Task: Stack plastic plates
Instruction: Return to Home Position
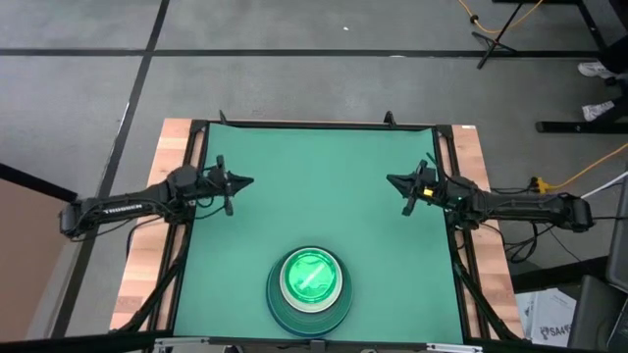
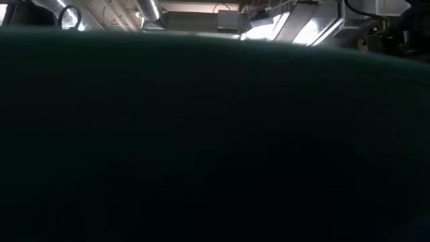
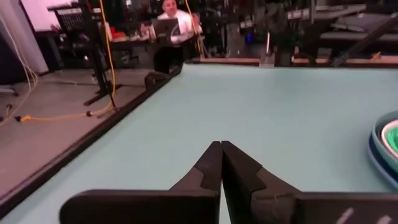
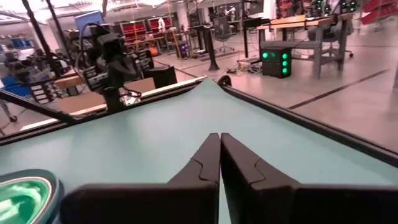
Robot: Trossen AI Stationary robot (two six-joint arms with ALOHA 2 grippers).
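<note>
The plastic plates (image 1: pixel 309 287) stand in one stack on the green mat near the table's near edge, at the middle: a large blue plate at the bottom, a dark green one on it, a white ring and bright green translucent plates on top. The stack's edge shows in the left wrist view (image 3: pixel 387 146) and the right wrist view (image 4: pixel 25 194). My left gripper (image 1: pixel 247 181) is shut and empty above the mat's left side. My right gripper (image 1: pixel 391 178) is shut and empty above the mat's right side. Both are far from the stack.
The green mat (image 1: pixel 314 167) covers the table inside a black frame (image 1: pixel 314 124). Wooden table edges (image 1: pixel 162 186) show at left and right. The low view is filled by a dark surface close to the lens (image 2: pixel 215 148). A person (image 3: pixel 174 18) sits in the room beyond the table.
</note>
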